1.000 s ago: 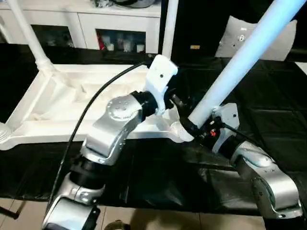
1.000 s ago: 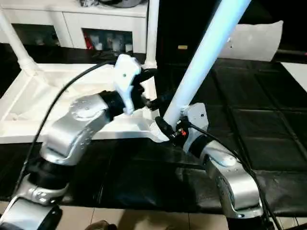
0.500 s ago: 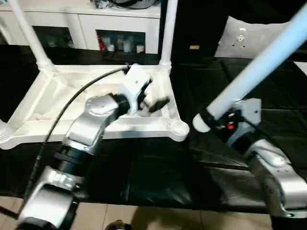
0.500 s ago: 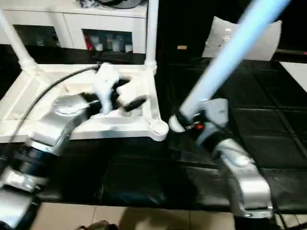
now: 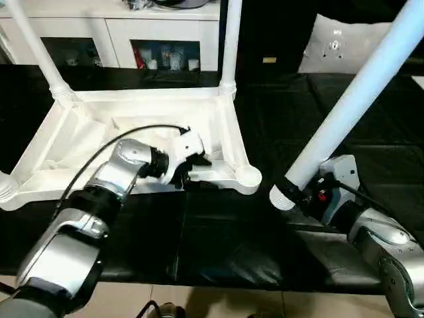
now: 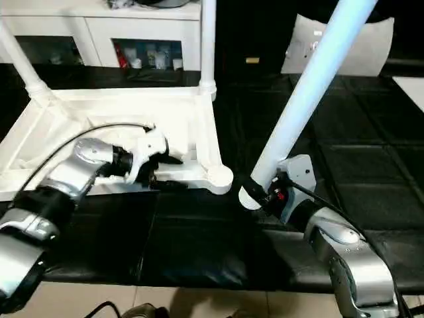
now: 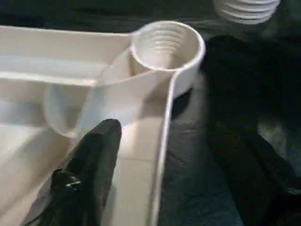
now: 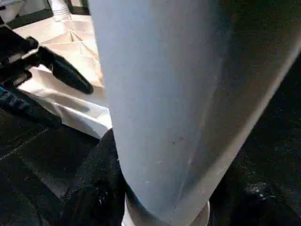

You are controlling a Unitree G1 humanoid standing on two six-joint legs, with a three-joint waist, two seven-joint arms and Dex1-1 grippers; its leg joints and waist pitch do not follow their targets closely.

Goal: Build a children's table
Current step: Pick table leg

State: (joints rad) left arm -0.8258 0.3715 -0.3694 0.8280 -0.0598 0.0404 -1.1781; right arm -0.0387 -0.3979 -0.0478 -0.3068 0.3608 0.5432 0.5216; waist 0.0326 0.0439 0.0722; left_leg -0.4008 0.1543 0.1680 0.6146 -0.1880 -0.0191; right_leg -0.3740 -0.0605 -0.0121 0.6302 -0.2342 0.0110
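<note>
Two legs (image 5: 40, 50) already stand upright in the far corner sockets of the tabletop (image 5: 86, 132), which lies upside down on the black counter (image 5: 218, 238) with its ribbed underside facing up. A third leg base shows at the near left corner (image 5: 5, 189), at the picture's edge. The near right socket (image 5: 248, 176) is empty, its inner thread plain in the left wrist view.

Low over the tabletop's near rim, just left of that socket, sits the left claw (image 5: 192, 171). Its fingers stand apart, one black finger (image 7: 91, 160) inside the tray over the white plastic, the other outside the rim over the counter, so the rim runs between them. Whether they press on the rim, I cannot tell. A black cable (image 5: 112, 142) loops from the forearm across the tabletop.

On the right, the right claw (image 5: 295, 192) is clamped on the fourth leg (image 5: 358, 99) near its threaded end (image 5: 281, 197). That leg tilts up and away to the right. Its threaded end hangs just right of the empty socket, apart from it, above the counter.

White cabinets (image 5: 159, 40) stand beyond the counter.
</note>
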